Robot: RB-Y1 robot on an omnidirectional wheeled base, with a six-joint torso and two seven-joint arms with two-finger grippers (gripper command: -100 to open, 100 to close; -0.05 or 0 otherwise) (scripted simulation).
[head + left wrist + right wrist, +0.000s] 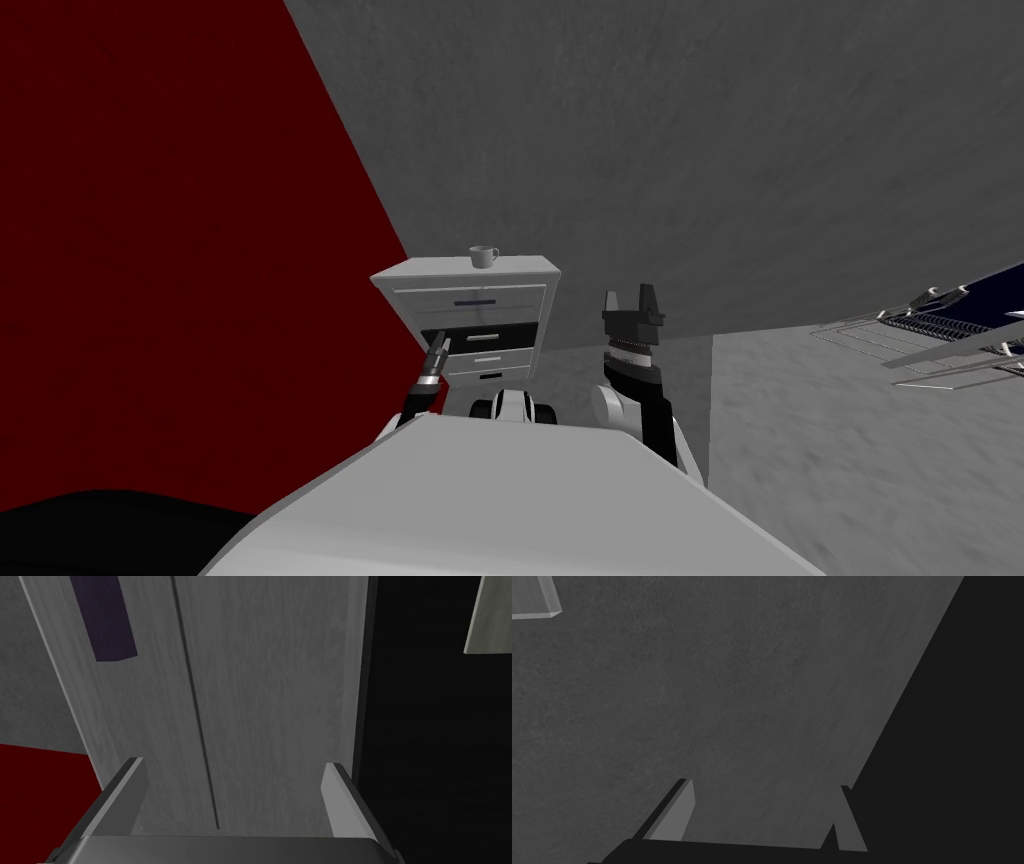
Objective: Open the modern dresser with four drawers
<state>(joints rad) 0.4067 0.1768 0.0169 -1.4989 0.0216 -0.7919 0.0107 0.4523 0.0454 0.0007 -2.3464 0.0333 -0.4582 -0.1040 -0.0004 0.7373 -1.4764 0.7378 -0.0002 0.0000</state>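
a home room, by its grey dresser (470, 300) with a cup (483, 257) on top against grey walls (650, 150)

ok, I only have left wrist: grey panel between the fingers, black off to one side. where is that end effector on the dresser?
Observer: Head view puts the left end effector at the left front edge of the dresser, level with the second drawer, which shows dark there.
Operator: and the right arm?
Observer: The right end effector sits beside the dresser's right side, apart from it, fingers open.
Operator: anything on top I could knock?
Observer: A grey cup stands on the dresser top.
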